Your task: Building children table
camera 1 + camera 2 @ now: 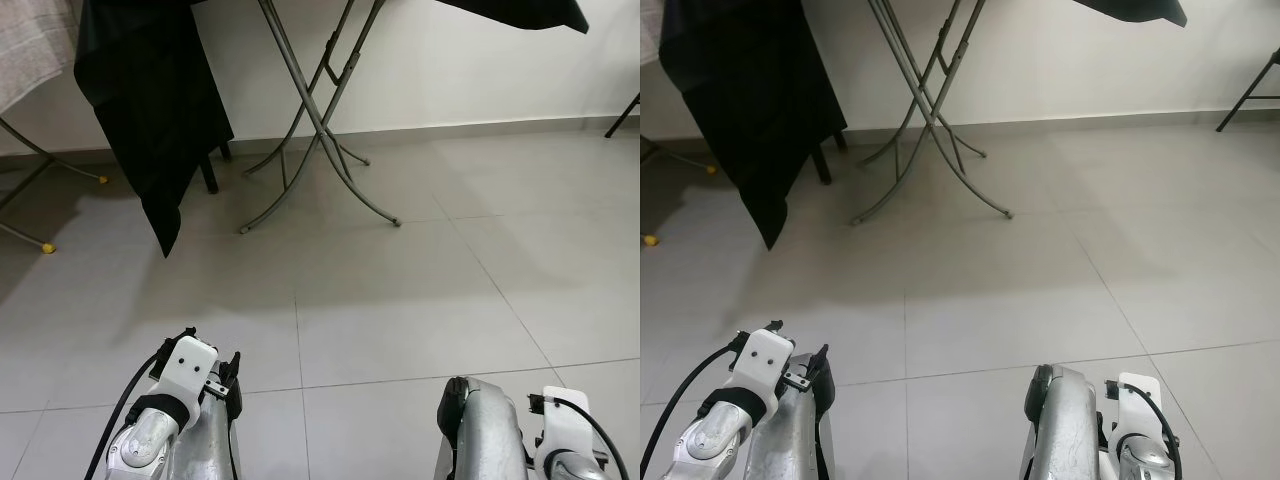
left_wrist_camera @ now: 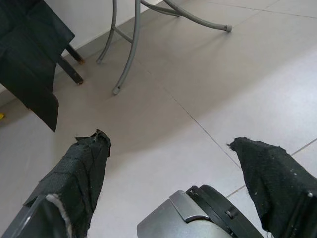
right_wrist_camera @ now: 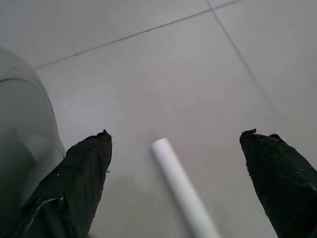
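A white round tube (image 3: 184, 191), like a table leg, lies on the grey floor tiles in the right wrist view. My right gripper (image 3: 181, 144) hangs open above it, with one black fingertip (image 3: 91, 153) on either side and nothing between them. My left gripper (image 2: 171, 146) is open too and holds nothing; its fingers (image 2: 84, 163) point at bare tiles. Both silver arms (image 1: 165, 420) hang low at the bottom of the eye views, the right arm (image 1: 485, 430) beside the left.
A folding table with crossed grey metal legs (image 1: 315, 130) stands ahead by the white wall. A black cloth (image 1: 150, 110) hangs down to the left of it. Another table's legs with yellow feet (image 1: 47, 247) are at far left. Grey tiled floor (image 1: 400, 300) lies between.
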Motion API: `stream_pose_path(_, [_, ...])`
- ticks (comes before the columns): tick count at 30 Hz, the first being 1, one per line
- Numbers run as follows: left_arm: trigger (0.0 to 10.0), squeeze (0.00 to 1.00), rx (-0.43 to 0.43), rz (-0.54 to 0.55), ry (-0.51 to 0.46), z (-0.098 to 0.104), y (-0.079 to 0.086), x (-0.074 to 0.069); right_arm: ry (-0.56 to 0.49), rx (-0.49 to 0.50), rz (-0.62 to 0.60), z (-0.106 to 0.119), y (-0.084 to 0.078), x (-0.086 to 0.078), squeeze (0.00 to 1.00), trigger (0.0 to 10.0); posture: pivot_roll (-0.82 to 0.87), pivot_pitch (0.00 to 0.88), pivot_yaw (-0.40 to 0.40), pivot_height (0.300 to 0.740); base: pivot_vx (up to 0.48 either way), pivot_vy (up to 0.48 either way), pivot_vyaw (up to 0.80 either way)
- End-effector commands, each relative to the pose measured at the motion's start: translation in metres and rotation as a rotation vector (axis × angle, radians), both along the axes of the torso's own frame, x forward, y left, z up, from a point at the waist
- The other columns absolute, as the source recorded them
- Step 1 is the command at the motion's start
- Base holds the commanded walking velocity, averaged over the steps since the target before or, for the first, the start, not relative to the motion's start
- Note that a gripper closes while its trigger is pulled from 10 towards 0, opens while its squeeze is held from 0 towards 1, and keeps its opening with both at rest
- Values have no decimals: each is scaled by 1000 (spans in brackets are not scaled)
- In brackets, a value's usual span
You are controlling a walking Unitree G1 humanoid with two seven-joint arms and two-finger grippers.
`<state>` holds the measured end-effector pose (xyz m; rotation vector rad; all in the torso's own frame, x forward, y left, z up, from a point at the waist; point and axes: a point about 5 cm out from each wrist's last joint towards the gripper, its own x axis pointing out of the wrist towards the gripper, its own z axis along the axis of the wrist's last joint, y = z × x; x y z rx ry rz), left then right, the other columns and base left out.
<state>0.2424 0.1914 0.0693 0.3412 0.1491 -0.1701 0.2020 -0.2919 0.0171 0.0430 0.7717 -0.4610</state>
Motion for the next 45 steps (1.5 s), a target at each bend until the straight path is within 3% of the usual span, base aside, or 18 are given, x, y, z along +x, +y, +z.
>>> stream_pose_path(1, [10000,0,21,5,14,-1,5,-2,11,47,-17,-4,0,0,0,10000,-27,0,19,300,0,0,0])
stream_pose_path(7, [10000,0,21,5,16,0,5,-4,104,25,7,-15,-4,-6,0,10000,-28,0,18,300,0,0,0])
stream_pose_path(10, [10000,0,15,1,22,-1,3,-7,231,-44,46,-30,-9,-12,0,10000,-21,0,13,300,0,0,0])
stream_pose_path(13, [10000,0,14,0,27,-2,3,-9,262,-54,45,-35,-10,-13,0,10000,-15,0,9,300,0,0,0])
stream_pose_path(25, [10000,0,28,15,47,-2,11,-21,251,-108,-81,-37,-26,-17,0,10000,5,0,3,300,0,0,0])
stream_pose_path(31, [10000,0,34,7,76,-3,15,-33,270,-107,-69,-48,-24,-33,0,10000,10,0,17,300,0,0,0])
stream_pose_path(33, [10000,0,54,5,96,-1,24,-39,302,-116,-27,-59,-21,-45,0,10000,27,0,33,300,0,0,0])
stream_pose_path(38, [10000,0,88,8,114,2,36,-44,337,-143,4,-66,-17,-52,0,10000,44,10,45,300,0,0,0])
stream_pose_path(45, [10000,0,146,23,159,9,56,-62,373,-211,13,-71,-18,-62,0,10000,75,72,54,300,0,0,0])
